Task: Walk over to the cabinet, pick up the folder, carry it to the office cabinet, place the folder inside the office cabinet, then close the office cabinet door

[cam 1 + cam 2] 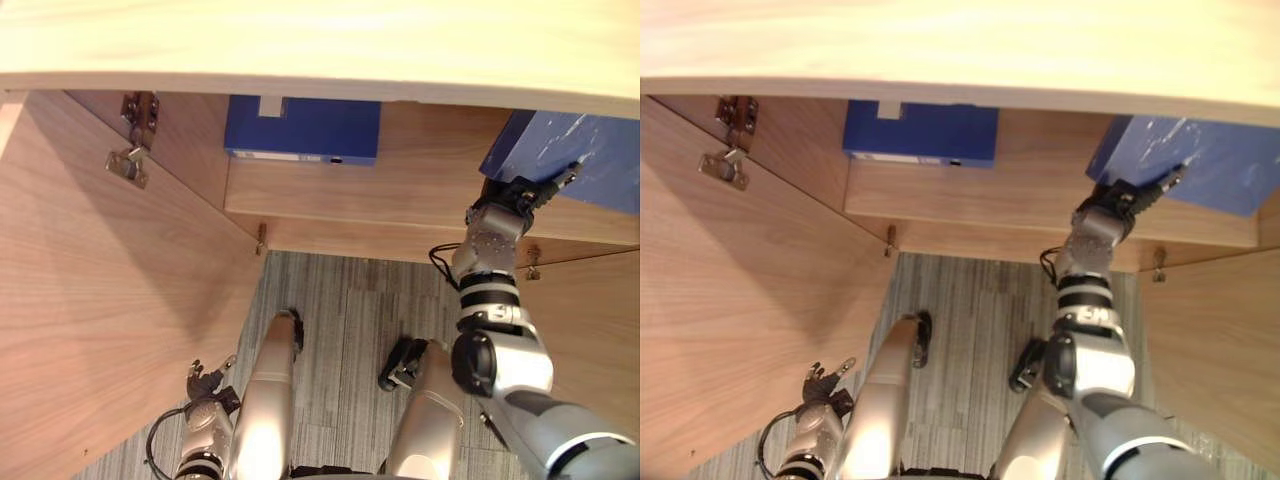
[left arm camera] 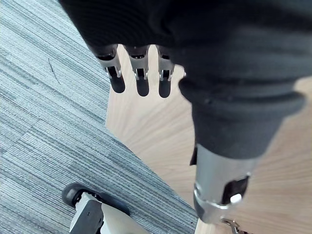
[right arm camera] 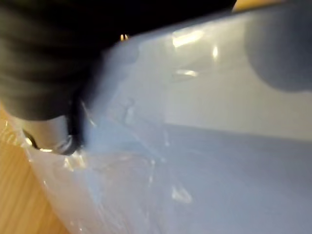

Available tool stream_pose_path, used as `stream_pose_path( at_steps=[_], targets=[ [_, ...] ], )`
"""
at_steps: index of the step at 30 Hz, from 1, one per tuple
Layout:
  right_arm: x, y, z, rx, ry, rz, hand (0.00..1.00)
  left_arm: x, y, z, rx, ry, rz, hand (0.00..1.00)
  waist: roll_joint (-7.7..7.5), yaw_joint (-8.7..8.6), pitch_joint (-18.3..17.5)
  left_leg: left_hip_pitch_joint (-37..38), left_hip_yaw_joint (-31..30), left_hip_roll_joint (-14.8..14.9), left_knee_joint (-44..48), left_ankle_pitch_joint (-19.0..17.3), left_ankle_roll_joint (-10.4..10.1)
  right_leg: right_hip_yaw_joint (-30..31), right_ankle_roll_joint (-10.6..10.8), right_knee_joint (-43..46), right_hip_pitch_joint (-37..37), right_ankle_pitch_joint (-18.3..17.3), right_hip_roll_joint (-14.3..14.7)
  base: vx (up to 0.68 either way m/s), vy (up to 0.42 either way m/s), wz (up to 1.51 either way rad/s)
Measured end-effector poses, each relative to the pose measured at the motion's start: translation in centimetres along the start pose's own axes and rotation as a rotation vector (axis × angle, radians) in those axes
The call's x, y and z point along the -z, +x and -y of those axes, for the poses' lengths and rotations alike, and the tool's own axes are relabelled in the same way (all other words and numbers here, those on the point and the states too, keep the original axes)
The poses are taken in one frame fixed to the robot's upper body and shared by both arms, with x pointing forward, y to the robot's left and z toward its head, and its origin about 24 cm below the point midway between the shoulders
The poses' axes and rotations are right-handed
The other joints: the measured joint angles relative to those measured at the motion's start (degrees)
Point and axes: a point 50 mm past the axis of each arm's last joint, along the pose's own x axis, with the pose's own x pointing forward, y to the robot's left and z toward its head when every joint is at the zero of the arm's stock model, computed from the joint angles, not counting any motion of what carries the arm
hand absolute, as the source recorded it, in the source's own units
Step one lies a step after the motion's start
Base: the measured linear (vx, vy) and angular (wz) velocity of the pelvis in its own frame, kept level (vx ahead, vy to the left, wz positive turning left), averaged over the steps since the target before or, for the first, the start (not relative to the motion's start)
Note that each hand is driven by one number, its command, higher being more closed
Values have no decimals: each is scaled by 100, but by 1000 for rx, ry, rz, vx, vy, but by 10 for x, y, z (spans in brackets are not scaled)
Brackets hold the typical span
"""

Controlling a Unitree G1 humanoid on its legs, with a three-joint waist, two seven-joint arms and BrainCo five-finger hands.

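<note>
Two blue folders are noted: the folder (image 1: 590,160) you are carrying hangs tilted at the right of the office cabinet (image 1: 420,130) opening, and by my judgement is not yet resting on the shelf (image 1: 380,195); a second folder (image 1: 300,128) already stands further left, against the back. Your right hand (image 1: 522,198) has its fingers curled over the folder's near lower edge, gripping it; the right wrist view shows the glossy face pressed close against the hand. Your left hand (image 1: 207,385) hangs low beside the open left door (image 1: 100,300), fingers relaxed and nearly straight, holding nothing. Step in hand, by my assessment: placing. Recommended: level the folder before advancing; push it well in, clear of the second folder; release only once it bears on the shelf; check that no corner overhangs the front edge, or the right door (image 1: 590,320) will likely foul on it at closing; keep your left arm out of the left door's swing.
</note>
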Motion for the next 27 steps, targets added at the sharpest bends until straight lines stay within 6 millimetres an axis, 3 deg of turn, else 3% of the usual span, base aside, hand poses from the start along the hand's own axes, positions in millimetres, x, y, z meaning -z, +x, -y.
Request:
stream_pose_path(
  at_steps=[4,8,16,17,24,27],
  targets=[
    [17,3,-18,14,-59,-50,100,1,-1,5,22,13,-6,0,128,84,41,-87,2,-13,-38,30,-9,-2,0,3,-100,0,-24,30,18,5],
    [27,7,-61,-27,-125,-107,100,1,-2,12,56,35,-7,0,293,136,92,-169,-54,-140,-200,167,-29,-92,4,-14,-151,-4,-144,15,9,20],
    [1,21,-80,-4,-382,-21,100,-5,-3,22,98,56,19,0,385,195,136,-545,-177,-289,-321,394,-59,-197,-15,70,-474,-3,-263,20,-2,16],
    [0,22,-88,-4,-408,-12,0,-6,-4,24,106,58,28,0,439,188,162,-595,-178,-280,-331,416,-56,-204,-65,64,-522,25,-240,41,-2,0],
    [4,20,-97,-45,-511,-12,0,-6,-4,25,110,55,26,0,502,178,195,-691,-143,-243,-371,480,-84,-118,-70,143,-732,29,-215,52,-20,-4],
    [6,19,-102,-57,-502,-14,0,-7,-4,26,112,54,31,0,504,225,195,-664,-106,-133,-481,514,-82,-134,-186,-12,-723,109,-92,61,-3,-12]
  ],
)
